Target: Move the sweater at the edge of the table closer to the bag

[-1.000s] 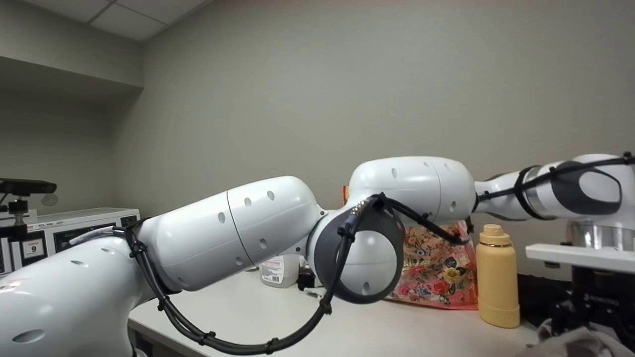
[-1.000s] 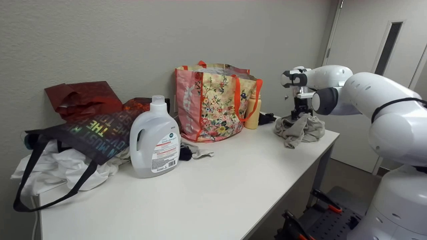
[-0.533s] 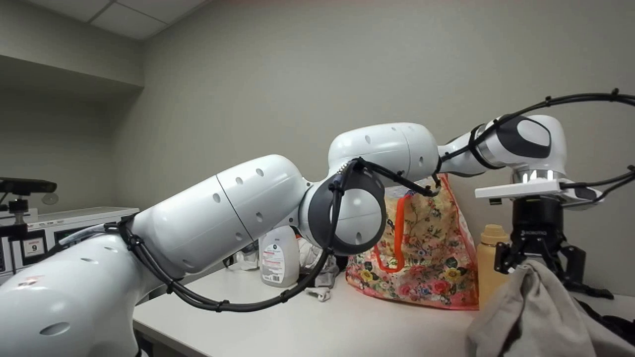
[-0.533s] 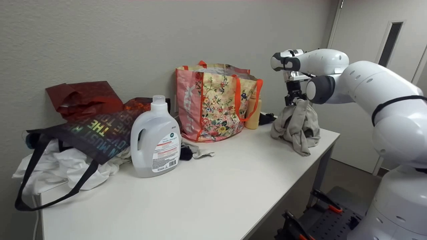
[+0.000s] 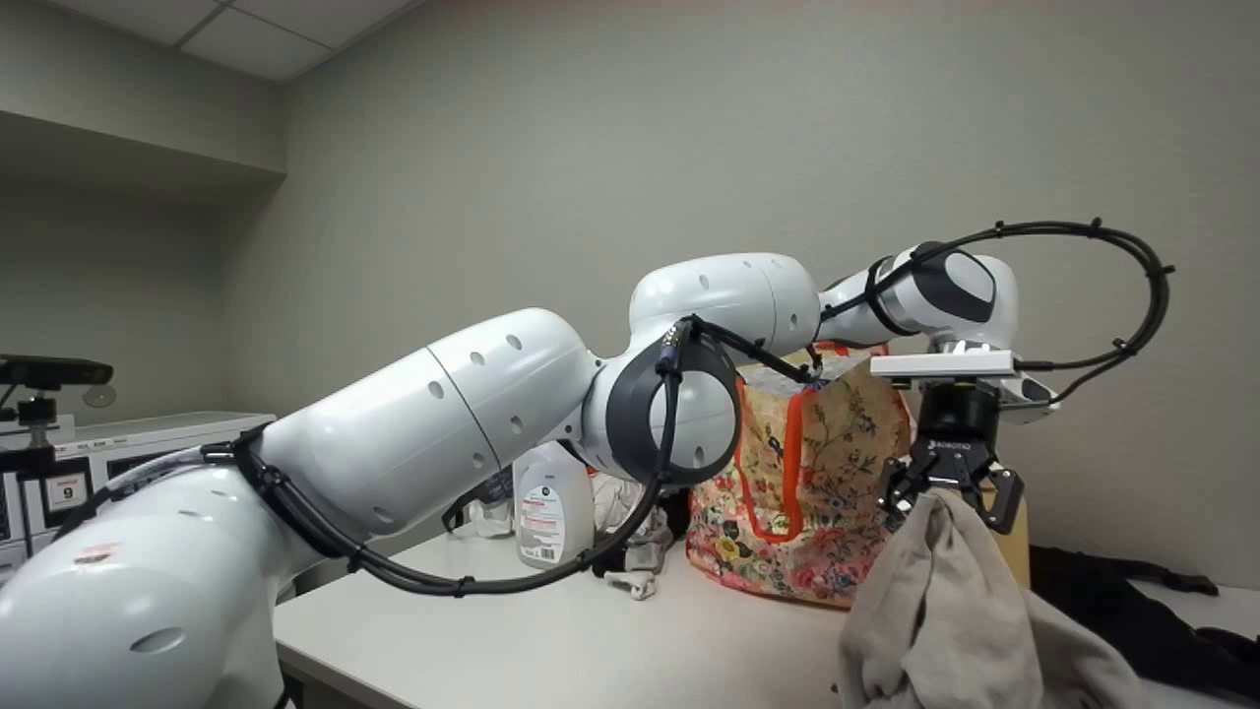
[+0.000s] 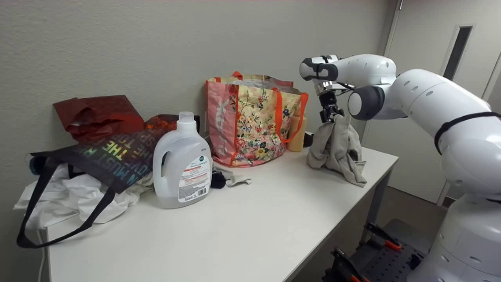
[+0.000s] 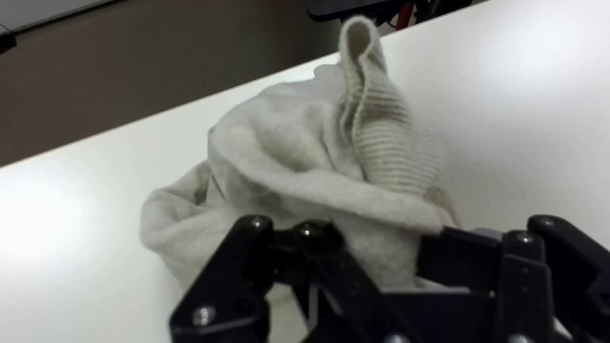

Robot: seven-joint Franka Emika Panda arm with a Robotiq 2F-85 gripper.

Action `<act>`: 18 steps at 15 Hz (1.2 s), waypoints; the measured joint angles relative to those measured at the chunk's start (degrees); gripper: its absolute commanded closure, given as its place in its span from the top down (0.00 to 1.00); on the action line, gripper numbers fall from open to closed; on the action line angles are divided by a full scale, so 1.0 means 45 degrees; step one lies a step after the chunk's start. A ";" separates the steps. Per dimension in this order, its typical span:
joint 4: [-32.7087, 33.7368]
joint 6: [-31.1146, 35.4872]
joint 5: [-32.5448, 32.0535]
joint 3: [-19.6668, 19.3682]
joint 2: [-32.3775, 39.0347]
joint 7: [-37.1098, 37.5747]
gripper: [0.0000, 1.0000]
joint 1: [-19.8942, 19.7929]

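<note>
The sweater is light grey-beige cloth (image 6: 336, 145), hanging bunched from my gripper (image 6: 330, 116). It also shows in an exterior view (image 5: 945, 611) and in the wrist view (image 7: 295, 147), with a ribbed cuff at its far end. The gripper (image 5: 947, 504) is shut on the sweater's top. The lower folds hang down to the table at its right end; I cannot tell how much rests on it. The floral bag (image 6: 256, 129) with orange handles stands upright against the wall, left of the sweater in that view; it is partly behind the arm in an exterior view (image 5: 802, 483).
A yellow bottle (image 6: 296, 135) stands between bag and sweater. Black cloth (image 5: 1102, 611) lies by the wall. A detergent bottle (image 6: 184, 164), a grey sock-like cloth (image 6: 236, 179), a dark bag (image 6: 117, 156) and white cloth (image 6: 86, 192) sit farther left on the white table (image 6: 219, 235).
The gripper has risen and lifted the sweater from a heap on the table. It has then shifted left toward the floral bag, the sweater trailing below.
</note>
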 measured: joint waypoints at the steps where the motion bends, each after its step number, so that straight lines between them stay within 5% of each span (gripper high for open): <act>1: 0.0008 -0.0119 0.0000 0.0033 0.0000 -0.0160 0.05 0.0240; 8: 0.0033 -0.0423 0.0014 0.0463 -0.0194 -0.0292 0.05 0.1263; 18: 0.0086 -0.0423 0.0714 0.0712 -0.0758 0.0439 0.05 0.1124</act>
